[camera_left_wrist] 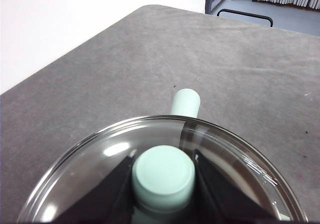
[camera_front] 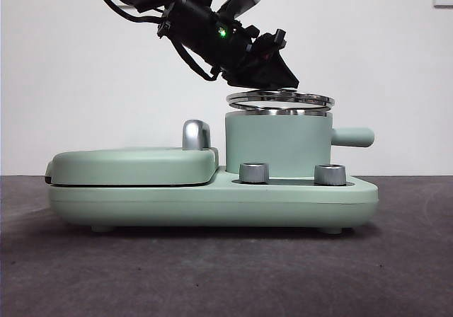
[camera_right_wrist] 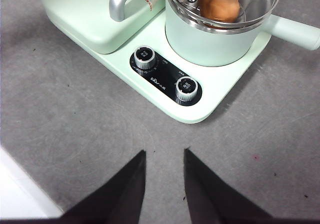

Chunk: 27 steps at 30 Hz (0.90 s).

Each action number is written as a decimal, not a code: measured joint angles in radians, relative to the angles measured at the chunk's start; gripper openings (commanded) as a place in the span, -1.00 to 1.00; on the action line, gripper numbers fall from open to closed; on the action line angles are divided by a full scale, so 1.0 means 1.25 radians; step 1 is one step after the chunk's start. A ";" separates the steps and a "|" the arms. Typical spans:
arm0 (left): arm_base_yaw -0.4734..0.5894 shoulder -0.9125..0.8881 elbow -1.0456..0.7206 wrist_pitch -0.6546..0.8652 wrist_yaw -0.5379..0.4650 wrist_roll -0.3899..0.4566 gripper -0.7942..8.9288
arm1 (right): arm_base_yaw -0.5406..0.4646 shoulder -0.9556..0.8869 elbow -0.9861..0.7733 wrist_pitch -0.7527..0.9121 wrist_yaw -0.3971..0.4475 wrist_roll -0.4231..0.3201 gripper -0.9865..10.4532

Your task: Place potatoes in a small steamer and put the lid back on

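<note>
Between the left gripper jaws, clamped by its knob, the lid hangs just above the small steamer, the potatoes already inside. Next: lower it level onto the rim. The right gripper waits apart, jaws narrowly parted, empty.

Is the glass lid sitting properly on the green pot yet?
Not yet. The lid hangs tilted just above the steamer, and the left gripper grips its knob.

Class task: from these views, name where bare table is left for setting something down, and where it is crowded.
Bare grey table lies in front of the cooker base, around the right gripper. Crowded: above the small steamer, where the left gripper holds the lid over the potatoes.
</note>
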 measured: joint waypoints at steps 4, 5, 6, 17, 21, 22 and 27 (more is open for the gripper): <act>0.000 0.000 -0.001 0.001 0.000 0.000 -0.81 | 0.000 0.000 0.000 0.000 0.000 0.004 -0.61; 0.000 0.000 -0.003 0.001 0.000 0.000 -0.81 | 0.000 0.000 0.000 0.000 0.000 0.006 -0.61; 0.000 0.000 -0.005 0.001 0.000 0.000 -0.81 | 0.000 0.000 0.000 0.000 0.000 0.007 -0.61; 0.000 0.000 -0.027 0.024 0.001 -0.002 -0.81 | 0.000 0.000 0.000 0.005 0.000 0.010 -0.61; 0.000 0.000 -0.027 0.024 0.001 -0.002 -0.81 | 0.000 0.000 0.000 0.005 0.000 0.012 -0.61; 0.000 0.000 -0.027 0.024 0.001 -0.002 -0.81 | 0.000 0.000 0.000 0.005 0.000 0.012 -0.61; 0.002 0.000 -0.027 0.024 0.001 -0.002 -0.81 | 0.000 0.000 0.000 0.005 0.000 0.012 -0.61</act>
